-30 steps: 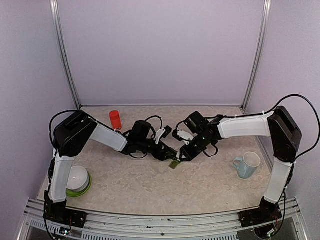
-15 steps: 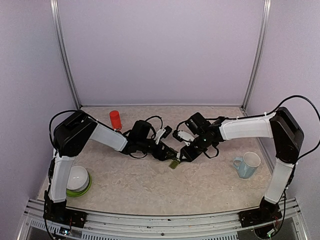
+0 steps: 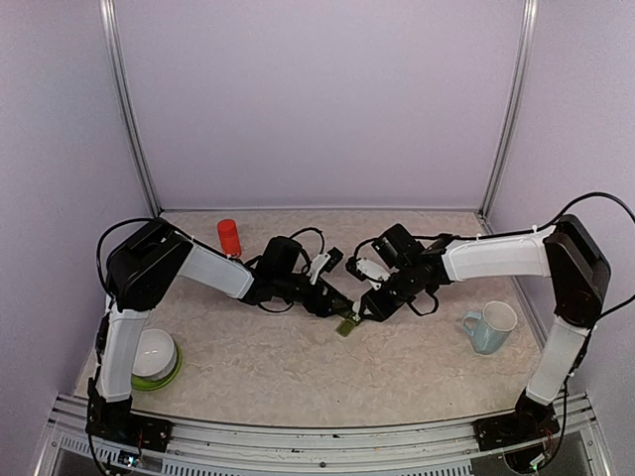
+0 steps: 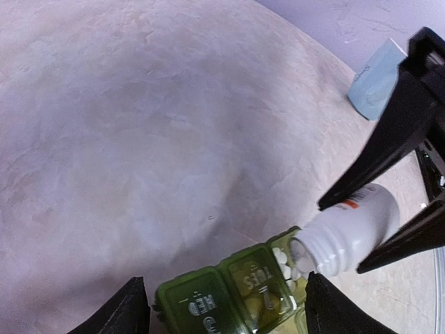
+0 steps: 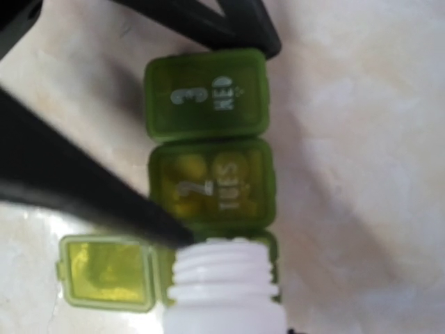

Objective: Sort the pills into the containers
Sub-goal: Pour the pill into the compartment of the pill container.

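We find little room at mid-table (image 3: 298,382). The left gripper (image 3: 337,309) brackets the green containers (image 3: 346,324) end to end, its jaws part open around them. The right gripper (image 3: 367,309) tilts a white bottle (image 4: 351,233) over the open end compartment. Bare table lies in front. A mug (image 3: 490,326) stands at right, an orange-red bottle (image 3: 229,237) rear left, a bowl (image 3: 155,355) near left.

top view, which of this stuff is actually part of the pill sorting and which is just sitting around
In the job:
- containers, a green strip
- white bottle, tipped at the open end compartment
- white pills
- right gripper, holding the bottle

Just lying about:
- orange-red bottle
- mug
- white bowl on a green plate
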Available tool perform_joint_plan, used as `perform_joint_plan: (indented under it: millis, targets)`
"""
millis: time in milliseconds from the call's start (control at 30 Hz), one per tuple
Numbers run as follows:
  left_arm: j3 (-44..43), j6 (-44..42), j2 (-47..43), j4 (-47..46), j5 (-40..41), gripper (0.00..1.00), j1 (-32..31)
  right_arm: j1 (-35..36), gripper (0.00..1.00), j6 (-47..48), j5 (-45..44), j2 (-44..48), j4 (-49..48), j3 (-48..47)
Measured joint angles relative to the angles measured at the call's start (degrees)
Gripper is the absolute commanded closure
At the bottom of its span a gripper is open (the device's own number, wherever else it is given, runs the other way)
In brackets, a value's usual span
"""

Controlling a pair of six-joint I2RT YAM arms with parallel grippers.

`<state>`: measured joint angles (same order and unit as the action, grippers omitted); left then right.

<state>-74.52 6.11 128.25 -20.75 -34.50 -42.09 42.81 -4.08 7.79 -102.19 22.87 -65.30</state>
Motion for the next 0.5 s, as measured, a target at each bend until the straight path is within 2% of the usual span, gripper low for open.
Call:
perform_joint_plan:
  millis: [500]
  targets:
    - [0.0, -0.2, -0.02, 1.38, 1.75, 0.26, 0.39, 1.46, 1.0, 0.17, 2.05, 3.98, -4.13, 2.95]
